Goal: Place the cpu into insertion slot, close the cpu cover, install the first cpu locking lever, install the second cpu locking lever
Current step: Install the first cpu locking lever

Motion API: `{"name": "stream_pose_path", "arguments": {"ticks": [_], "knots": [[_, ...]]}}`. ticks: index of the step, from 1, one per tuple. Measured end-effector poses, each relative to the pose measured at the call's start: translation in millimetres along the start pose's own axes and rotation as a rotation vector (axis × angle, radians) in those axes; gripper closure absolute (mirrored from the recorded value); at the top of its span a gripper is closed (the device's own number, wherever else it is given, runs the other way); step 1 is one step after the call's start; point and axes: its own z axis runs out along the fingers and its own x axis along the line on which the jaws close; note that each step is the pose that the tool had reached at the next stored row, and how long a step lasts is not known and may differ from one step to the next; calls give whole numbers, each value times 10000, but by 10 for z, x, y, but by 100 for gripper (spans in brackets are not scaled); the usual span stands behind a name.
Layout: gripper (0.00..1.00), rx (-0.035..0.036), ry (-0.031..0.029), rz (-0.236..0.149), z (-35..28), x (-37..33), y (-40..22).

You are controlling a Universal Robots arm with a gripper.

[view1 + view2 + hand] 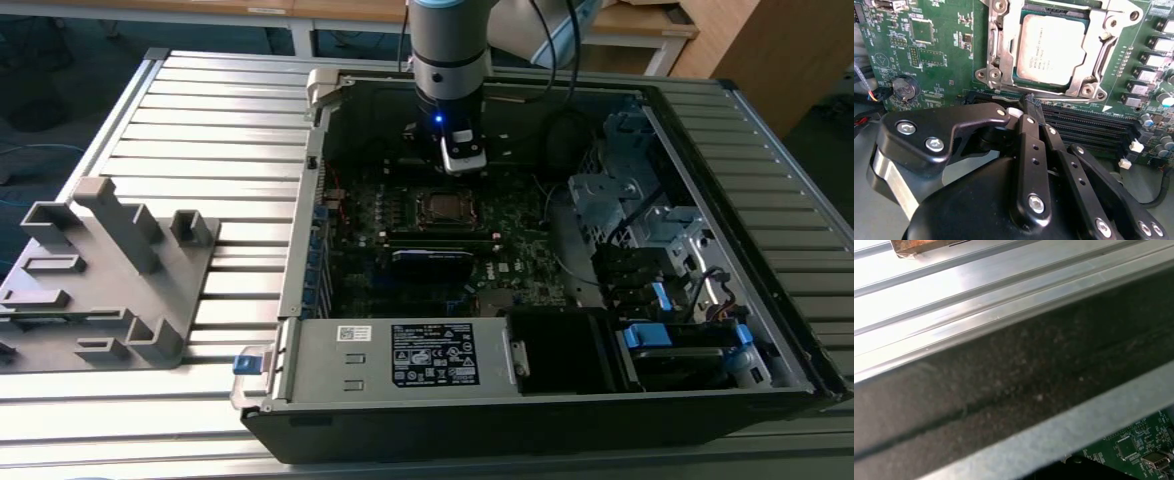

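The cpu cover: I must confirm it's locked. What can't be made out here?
- The cpu cover, second wrist view: one side is cut off by the picture's edge.
- Memory slots: partly hidden behind the gripper.
- Exterior view: the cpu is too small to show any latching.
- First wrist view: the case wall hides most of the motherboard.

The cpu (1051,47) has a dull silver-grey metal top. The cpu cover (1002,47) around it is brighter bare metal with a soft shine. The gripper (1030,104) looks black and half-glossy, with shiny metal screws. The table (200,110) is smooth, ribbed, light-coloured metal.
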Motion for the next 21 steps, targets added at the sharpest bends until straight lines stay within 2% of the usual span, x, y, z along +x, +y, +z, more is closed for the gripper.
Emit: {"name": "stream_pose_path", "arguments": {"ticks": [11,21], "knots": [[89,1,-4,0,-11,-1,3],[89,-3,-19,-4,-13,26,-6]]}}
